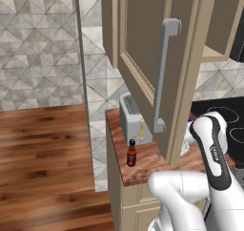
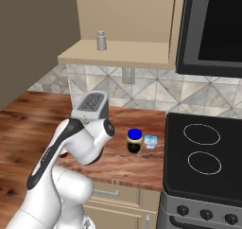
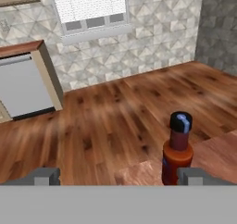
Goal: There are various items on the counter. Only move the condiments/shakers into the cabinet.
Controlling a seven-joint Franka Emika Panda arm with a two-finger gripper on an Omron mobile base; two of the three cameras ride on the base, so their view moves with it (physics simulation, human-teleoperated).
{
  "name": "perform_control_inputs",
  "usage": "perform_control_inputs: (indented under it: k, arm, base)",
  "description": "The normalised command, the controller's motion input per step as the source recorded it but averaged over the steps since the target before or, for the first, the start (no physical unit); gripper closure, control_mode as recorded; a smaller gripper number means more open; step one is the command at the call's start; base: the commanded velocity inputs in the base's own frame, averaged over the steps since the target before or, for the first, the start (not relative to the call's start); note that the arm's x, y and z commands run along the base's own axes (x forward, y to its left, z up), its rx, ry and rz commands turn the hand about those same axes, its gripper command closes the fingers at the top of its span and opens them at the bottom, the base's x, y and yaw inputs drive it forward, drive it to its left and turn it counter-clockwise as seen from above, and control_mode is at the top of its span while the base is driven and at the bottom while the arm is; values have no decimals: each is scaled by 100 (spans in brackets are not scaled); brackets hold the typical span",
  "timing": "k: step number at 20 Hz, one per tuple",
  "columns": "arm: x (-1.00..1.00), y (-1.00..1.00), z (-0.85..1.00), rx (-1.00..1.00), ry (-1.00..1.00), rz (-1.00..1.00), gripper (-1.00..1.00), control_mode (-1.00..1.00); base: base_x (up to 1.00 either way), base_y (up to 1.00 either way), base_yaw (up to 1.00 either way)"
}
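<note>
A small dark red bottle (image 1: 131,153) with a black cap stands near the front left edge of the counter (image 1: 143,170), in front of the toaster. In the hand view the bottle (image 3: 177,150) rises just beyond my right finger tip (image 3: 191,176). My gripper (image 3: 119,176) is open with nothing between its fingers. The pale grey shaker (image 2: 101,40) stands upright on the lower shelf of the cabinet (image 2: 118,56). The cabinet door (image 1: 143,53) hangs open over the counter. A dark jar with a blue lid (image 2: 134,140) sits mid-counter.
The silver toaster (image 1: 133,118) stands at the back of the counter. Next to the jar sits a small clear container (image 2: 151,141). A black stove (image 2: 203,152) adjoins on the right, under a dark microwave (image 2: 212,29). The door's long grey handle (image 1: 163,72) juts out above the bottle.
</note>
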Motion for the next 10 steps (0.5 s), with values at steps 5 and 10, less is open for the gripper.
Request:
perform_control_inputs:
  k: [5, 10]
  arm:
    - [29, 9, -29, 0, 1, 2, -100, -100]
    - [23, 9, -27, 0, 0, 4, -100, -100]
  base:
    - [0, 0, 0]
    - [0, 0, 0]
